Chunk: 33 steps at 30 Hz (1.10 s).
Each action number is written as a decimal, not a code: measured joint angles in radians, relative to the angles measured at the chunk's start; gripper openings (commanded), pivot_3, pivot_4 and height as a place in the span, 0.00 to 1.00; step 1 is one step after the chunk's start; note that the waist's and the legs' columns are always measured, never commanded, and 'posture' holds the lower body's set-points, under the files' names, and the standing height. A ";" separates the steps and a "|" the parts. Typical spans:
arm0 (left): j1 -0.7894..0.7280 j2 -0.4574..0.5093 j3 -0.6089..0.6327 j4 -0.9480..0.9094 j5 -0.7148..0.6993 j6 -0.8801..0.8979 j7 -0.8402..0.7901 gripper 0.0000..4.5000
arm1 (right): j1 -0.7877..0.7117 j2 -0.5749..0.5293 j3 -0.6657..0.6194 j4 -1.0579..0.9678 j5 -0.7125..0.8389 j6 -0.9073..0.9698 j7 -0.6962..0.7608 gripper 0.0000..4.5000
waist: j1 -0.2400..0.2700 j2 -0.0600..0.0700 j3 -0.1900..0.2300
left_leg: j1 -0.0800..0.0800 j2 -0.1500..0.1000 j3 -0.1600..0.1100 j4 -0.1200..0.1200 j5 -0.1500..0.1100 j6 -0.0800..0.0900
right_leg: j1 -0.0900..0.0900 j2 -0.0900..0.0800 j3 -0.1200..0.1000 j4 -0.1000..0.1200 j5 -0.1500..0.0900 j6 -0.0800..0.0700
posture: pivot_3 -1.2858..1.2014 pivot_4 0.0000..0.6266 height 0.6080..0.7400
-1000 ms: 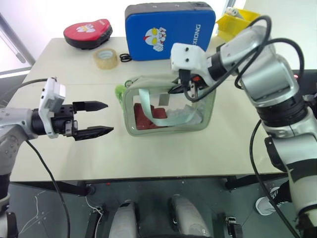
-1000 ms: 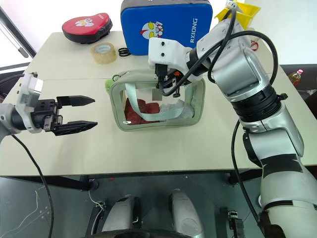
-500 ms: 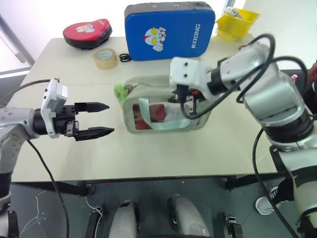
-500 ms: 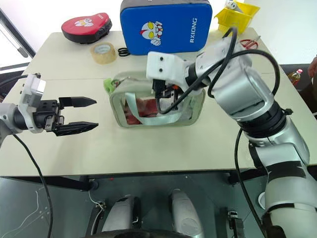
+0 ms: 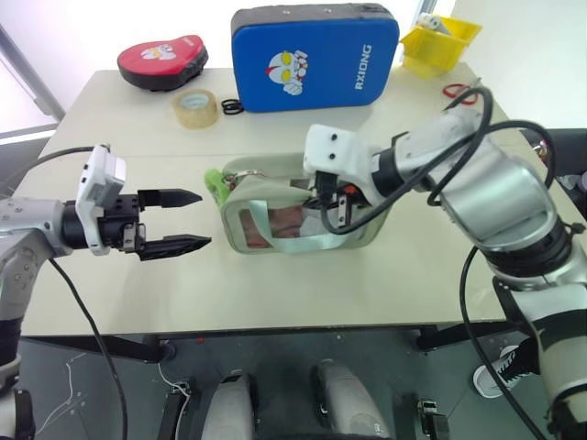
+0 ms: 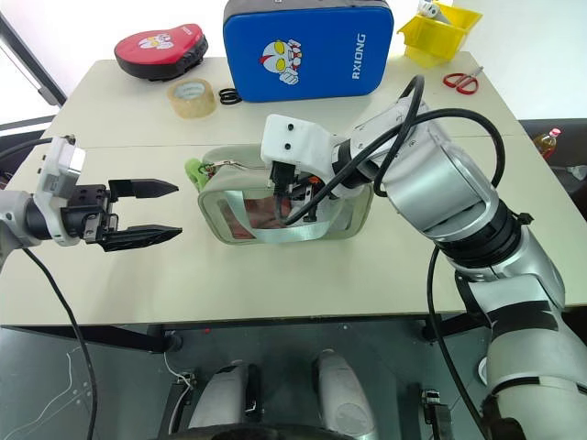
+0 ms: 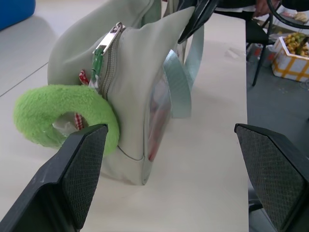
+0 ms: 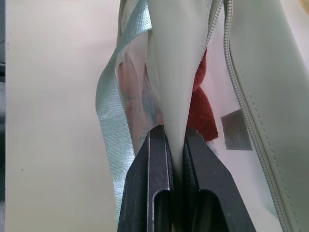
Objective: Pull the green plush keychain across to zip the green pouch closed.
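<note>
Keychain (image 7: 58, 116) hangs at the pouch's (image 5: 266, 188) left end, frame centre-left in the head views, attached at the zipper pull; the zipper is open along the top. Pouch sits on the table (image 5: 275, 275) at frame centre, strap (image 5: 303, 240) draped across its clear front panel, something red visible inside. Right gripper (image 8: 176, 159) is clamped tight on a fold of the pouch's top fabric near the middle. Left gripper (image 5: 179, 220) hovers at frame left, jaws spread wide, empty, aimed at the keychain, apart from it. Upper frame: blue case (image 5: 312, 55), tape roll (image 5: 195, 108), red case (image 5: 160, 61), yellow bin (image 5: 440, 41), scissors (image 6: 466, 79).
</note>
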 measured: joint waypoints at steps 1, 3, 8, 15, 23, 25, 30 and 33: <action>0.000 0.000 0.000 0.000 0.000 0.000 0.000 1.00 | 0.000 -0.002 0.007 -0.002 0.005 -0.001 -0.006 0.18 | 0.000 0.000 0.000 | 0.000 0.000 0.000 0.000 0.000 0.000 | 0.000 0.000 0.000 0.000 0.000 0.000 | 0.52 0.24 0.98; 0.000 0.000 0.000 0.000 0.000 0.000 0.000 1.00 | 0.003 -0.008 0.015 -0.005 0.015 -0.004 -0.016 0.37 | 0.000 0.000 0.000 | 0.000 0.000 0.000 0.000 0.000 0.000 | 0.000 0.000 0.000 0.000 0.000 0.000 | 0.52 0.24 0.98; 0.000 0.000 0.000 -0.001 0.000 0.002 0.001 1.00 | 0.024 -0.040 0.012 -0.004 0.045 -0.023 -0.022 0.90 | 0.001 0.000 0.000 | 0.000 0.000 0.000 0.000 0.000 0.000 | 0.000 0.000 0.000 0.000 0.000 0.000 | 0.52 0.24 0.98; 0.024 0.004 0.003 -0.013 0.000 0.005 0.007 1.00 | 0.059 -0.165 -0.173 -0.003 0.186 -0.096 0.073 0.99 | 0.002 0.000 0.000 | 0.000 0.000 0.000 0.000 0.000 0.000 | 0.001 0.000 0.000 -0.001 0.000 0.000 | 0.52 0.24 0.98; 0.037 0.003 0.004 -0.036 -0.003 0.005 0.024 1.00 | 0.186 -0.259 -0.301 0.076 0.227 -0.323 0.114 0.99 | 0.002 0.000 0.000 | 0.001 0.000 0.000 0.000 0.000 0.000 | 0.002 0.000 0.000 -0.001 0.000 0.000 | 0.52 0.24 0.98; 0.038 0.003 0.004 -0.036 -0.003 0.005 0.025 1.00 | 0.248 -0.287 -0.302 0.104 0.202 -0.400 0.111 0.99 | 0.002 0.000 0.000 | 0.000 0.000 0.000 0.000 0.000 0.000 | 0.002 0.000 0.000 -0.002 0.000 0.000 | 0.52 0.24 0.98; 0.037 0.003 0.004 -0.037 -0.007 0.005 0.025 1.00 | 0.317 -0.286 -0.301 0.184 0.155 -0.536 0.087 0.70 | 0.000 0.000 0.000 | 0.001 0.000 0.001 0.000 0.000 0.000 | 0.001 0.000 0.001 -0.001 0.000 0.000 | 0.52 0.24 0.98; 0.033 0.003 0.003 -0.037 -0.010 0.005 0.025 1.00 | 0.333 -0.286 -0.299 0.224 0.124 -0.582 0.076 0.34 | 0.002 0.000 0.000 | 0.001 0.000 0.001 0.000 0.000 0.000 | 0.002 0.000 0.001 -0.001 0.000 0.000 | 0.52 0.24 0.98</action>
